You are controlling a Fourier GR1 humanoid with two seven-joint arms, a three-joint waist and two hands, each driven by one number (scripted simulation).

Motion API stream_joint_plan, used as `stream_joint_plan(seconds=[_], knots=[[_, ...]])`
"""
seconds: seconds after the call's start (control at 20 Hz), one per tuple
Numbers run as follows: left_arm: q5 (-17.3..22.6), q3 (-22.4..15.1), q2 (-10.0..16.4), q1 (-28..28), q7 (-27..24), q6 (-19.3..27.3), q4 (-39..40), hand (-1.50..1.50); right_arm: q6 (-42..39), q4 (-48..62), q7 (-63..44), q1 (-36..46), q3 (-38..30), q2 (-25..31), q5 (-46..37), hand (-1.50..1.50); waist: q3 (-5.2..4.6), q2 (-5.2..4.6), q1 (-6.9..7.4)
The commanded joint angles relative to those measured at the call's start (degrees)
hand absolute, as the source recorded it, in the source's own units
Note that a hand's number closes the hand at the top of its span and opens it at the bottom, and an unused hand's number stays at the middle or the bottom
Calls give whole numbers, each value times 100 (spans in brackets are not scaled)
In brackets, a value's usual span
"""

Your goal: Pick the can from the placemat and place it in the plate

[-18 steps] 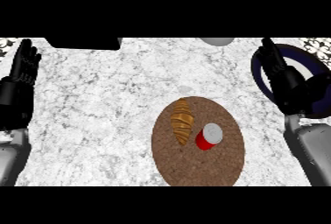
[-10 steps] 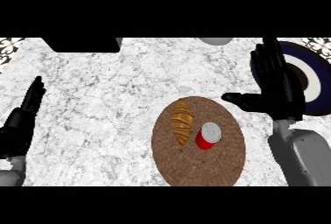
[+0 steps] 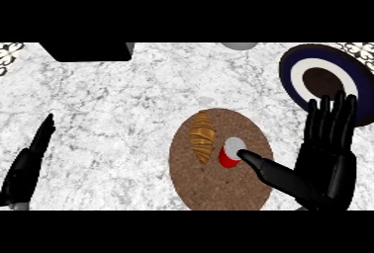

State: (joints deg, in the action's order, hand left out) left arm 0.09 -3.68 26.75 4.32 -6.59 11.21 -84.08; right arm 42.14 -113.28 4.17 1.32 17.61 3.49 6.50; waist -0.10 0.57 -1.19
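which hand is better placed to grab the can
Right: the right hand is open with its thumb by the can, plate just beyond it. The left hand sits far off at the left edge.

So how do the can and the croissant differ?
The can is red with a grey top; the croissant golden brown. The can looks small and round, the croissant long and tapered. The right hand has its thumb beside the can, not the croissant. Both lie on the placemat.
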Motion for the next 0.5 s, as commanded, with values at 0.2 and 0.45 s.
stream_joint_plan(seconds=[0.2,0.45], knots=[[-74,-33,-113,398,-264,-118,-149,0,-320,-1171,-1435,-922,924,1257,-952,-150,-4,-31,116],[-64,53,-32,71,-59,-180,-51,0,-1079,-1352,-2735,-1031,750,2531,-1293,-150,-12,-51,89]])
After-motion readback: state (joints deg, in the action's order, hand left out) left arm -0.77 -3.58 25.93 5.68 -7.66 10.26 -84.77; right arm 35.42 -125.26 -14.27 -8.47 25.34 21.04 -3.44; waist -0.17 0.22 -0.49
